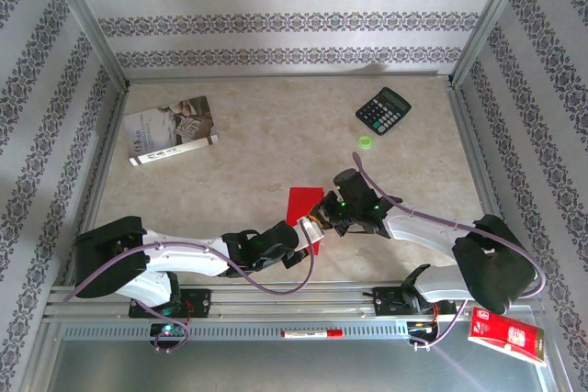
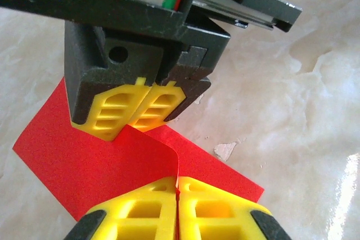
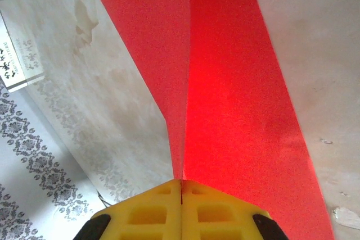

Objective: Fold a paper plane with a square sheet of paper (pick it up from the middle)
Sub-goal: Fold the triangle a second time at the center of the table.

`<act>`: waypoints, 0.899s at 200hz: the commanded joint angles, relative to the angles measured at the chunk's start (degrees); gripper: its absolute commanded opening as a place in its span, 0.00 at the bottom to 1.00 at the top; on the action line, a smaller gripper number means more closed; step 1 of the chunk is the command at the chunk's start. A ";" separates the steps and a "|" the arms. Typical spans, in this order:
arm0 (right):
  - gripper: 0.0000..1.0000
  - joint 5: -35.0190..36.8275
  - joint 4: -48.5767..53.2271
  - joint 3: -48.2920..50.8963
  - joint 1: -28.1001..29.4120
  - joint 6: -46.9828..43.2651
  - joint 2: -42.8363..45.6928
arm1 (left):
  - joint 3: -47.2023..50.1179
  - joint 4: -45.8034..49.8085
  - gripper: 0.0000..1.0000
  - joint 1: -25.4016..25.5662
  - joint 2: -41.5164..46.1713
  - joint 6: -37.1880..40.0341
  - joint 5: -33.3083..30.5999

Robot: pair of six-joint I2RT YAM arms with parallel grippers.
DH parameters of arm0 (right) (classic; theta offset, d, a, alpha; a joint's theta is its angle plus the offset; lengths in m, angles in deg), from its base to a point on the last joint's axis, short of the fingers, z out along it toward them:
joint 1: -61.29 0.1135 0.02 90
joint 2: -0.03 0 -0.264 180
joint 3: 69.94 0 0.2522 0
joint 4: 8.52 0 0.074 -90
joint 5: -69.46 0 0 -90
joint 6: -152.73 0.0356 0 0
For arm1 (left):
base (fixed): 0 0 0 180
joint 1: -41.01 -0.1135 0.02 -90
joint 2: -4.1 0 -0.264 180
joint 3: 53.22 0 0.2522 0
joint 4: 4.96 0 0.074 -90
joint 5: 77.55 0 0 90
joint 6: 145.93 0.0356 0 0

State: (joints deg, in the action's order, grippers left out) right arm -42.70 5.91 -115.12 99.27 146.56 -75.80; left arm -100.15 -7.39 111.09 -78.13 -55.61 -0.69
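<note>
Left jaws and right jaws are each clenched on the red paper sheet [image 1: 304, 201], pinching up 1 ridge between them. The sheet sits mid-width on the bench [image 1: 257, 162], toward its near edge. A calculator [image 1: 383, 110] lies near the far right corner.

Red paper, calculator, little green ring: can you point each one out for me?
square sheet of paper [image 1: 304, 201], top view, middle of its visible red surface.
calculator [image 1: 383, 110], top view, middle of its keypad.
green ring [image 1: 366, 141], top view, middle of the ring.
</note>
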 commanded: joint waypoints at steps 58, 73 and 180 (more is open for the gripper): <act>0.18 -1.01 -0.41 1.86 -2.90 -2.77 0.25 | 3.07 -7.27 0.02 -1.28 0.14 -10.08 3.93; 0.22 -1.38 1.06 2.15 -4.43 -5.28 1.54 | 3.59 -7.81 0.00 -2.26 0.23 -12.20 5.64; 0.28 -4.08 8.84 -10.38 -9.06 -35.71 -4.82 | 7.43 -15.69 0.00 -8.69 -0.29 -27.39 15.69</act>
State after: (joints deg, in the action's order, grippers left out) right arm -45.54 14.01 -122.02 89.59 118.43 -76.70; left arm -93.64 -17.81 104.05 -78.18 -77.78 11.61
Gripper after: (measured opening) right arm 0.304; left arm 0.045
